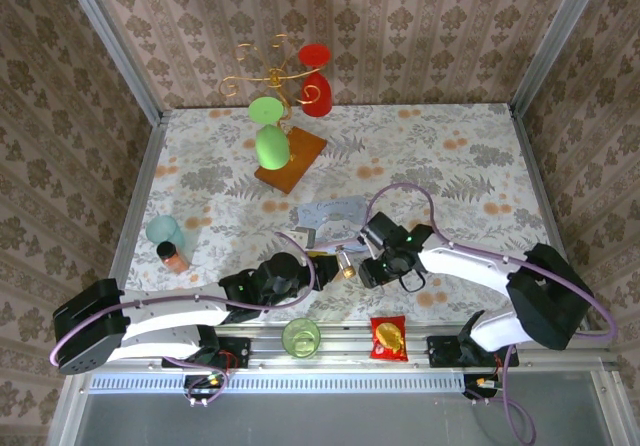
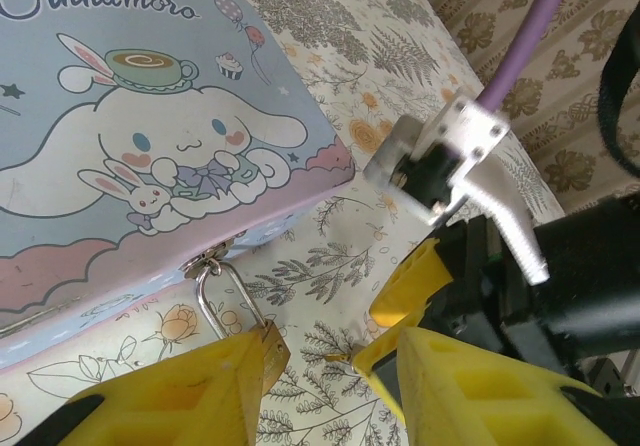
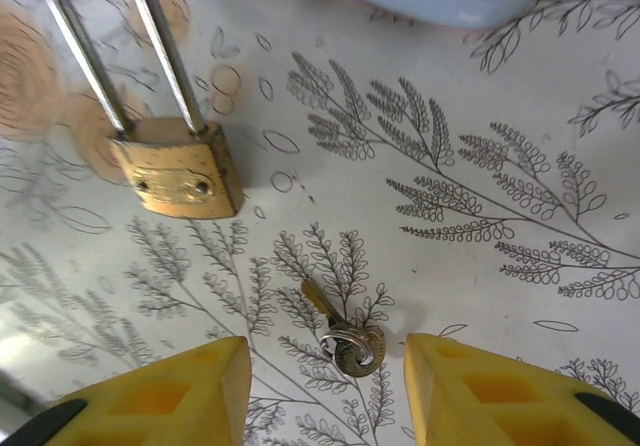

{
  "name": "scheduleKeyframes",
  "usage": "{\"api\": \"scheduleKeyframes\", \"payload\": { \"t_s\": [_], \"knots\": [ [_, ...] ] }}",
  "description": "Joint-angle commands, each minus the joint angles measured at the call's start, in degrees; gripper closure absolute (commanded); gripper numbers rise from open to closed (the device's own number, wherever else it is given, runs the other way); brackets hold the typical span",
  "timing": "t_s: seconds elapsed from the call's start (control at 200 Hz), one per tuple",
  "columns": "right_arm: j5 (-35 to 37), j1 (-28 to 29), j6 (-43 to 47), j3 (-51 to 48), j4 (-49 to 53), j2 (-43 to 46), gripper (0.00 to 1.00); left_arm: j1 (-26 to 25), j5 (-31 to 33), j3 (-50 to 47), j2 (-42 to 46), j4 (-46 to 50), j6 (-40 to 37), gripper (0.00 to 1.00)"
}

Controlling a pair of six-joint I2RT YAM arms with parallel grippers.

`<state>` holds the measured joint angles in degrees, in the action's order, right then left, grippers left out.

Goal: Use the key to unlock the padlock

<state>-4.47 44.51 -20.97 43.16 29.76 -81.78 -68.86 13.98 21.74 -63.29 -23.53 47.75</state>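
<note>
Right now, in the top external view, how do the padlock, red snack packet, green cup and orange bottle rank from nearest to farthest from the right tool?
1. padlock: just left of the right tool.
2. red snack packet: on the near side, in front of the tool.
3. green cup: also on the near side, further left.
4. orange bottle: far off to the left.

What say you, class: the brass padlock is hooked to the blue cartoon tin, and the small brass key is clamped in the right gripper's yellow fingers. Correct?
Not clamped. The right wrist view shows the small brass key lying loose on the tablecloth between the right gripper's open yellow fingers. The brass padlock is hooked to the blue cartoon tin.
</note>
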Motion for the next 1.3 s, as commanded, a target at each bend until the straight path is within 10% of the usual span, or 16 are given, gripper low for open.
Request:
{"api": "scheduleKeyframes", "payload": {
  "t_s": [0.0, 0.49, 0.74, 1.295],
  "knots": [
    [4.28, 2.44, -1.14, 0.48, 0.74, -2.15, 0.53, 0.31, 0.38, -0.69, -0.5, -1.23, 0.2, 0.6],
    [14.75, 9.04, -5.68, 2.19, 4.21, -8.21, 0.6, 0.38, 0.22, -1.52, -2.37, -4.17, 1.38, 0.59],
    [16.56, 10.6, -7.57, 0.71, 3.08, -7.55, 0.83, 0.39, 0.43, -2.13, -1.93, -4.25, 1.65, 0.59],
    [8.94, 8.66, -4.45, -6.4, -5.64, 7.94, 1.0, 0.22, -0.88, -1.45, -2.79, -4.28, 1.31, 0.65]
  ]
}}
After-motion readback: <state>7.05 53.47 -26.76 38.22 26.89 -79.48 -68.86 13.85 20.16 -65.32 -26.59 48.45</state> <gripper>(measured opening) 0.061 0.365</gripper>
